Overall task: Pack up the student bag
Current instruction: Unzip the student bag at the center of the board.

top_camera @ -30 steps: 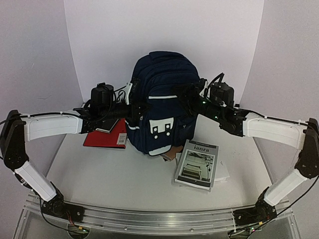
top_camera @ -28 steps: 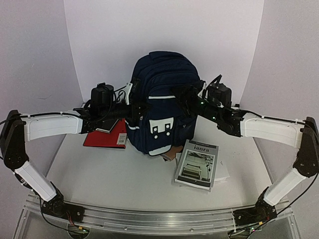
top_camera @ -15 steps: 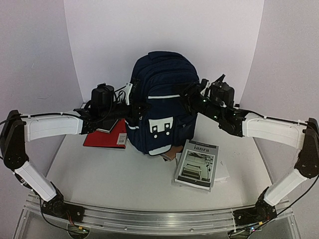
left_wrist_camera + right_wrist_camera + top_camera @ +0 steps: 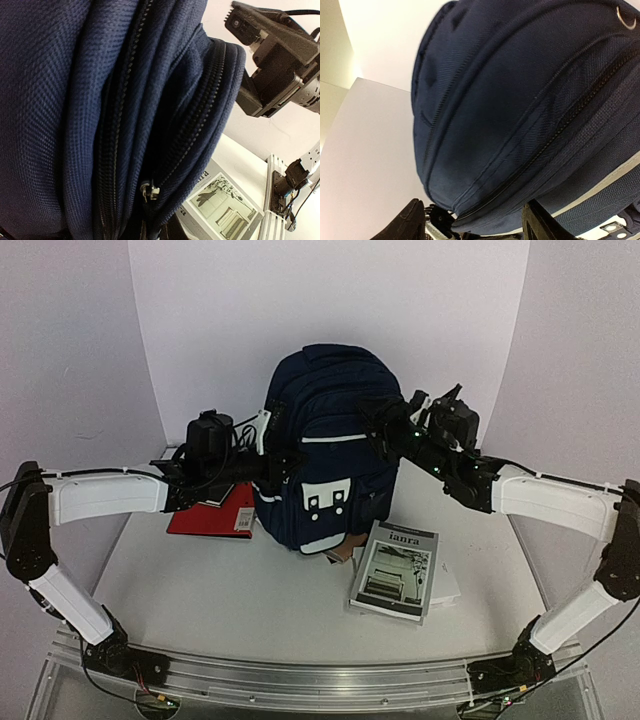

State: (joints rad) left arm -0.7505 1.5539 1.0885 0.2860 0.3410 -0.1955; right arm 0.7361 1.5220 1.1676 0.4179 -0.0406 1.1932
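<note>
Bag: student bag (image 4: 325, 440) upright on table (image 4: 220, 590); navy, domed, with white patch and stripes.
Top view only: red book (image 4: 212, 518) left of bag; top and left wrist: booklet (image 4: 395, 570) in front, rightward.
Both wrists: coarse weave, zipper tracks; left wrist only: metal puller (image 4: 149, 190).
Left gripper (image 4: 278, 466): closed at bag's left flank; grip on fabric unclear.
Right gripper (image 4: 383, 425): fingers (image 4: 412, 222) apart at bag's upper right.

top view: we look down from above and behind the arm bases, facing the back wall, with the whole table (image 4: 200, 580) in frame. the left wrist cam sits tight against the student bag (image 4: 75, 100), looking along its zips; the right arm (image 4: 272, 65) and magazine (image 4: 220, 205) show beyond. the right wrist cam is close on the bag's upper shell. all three views share the bag.
</note>
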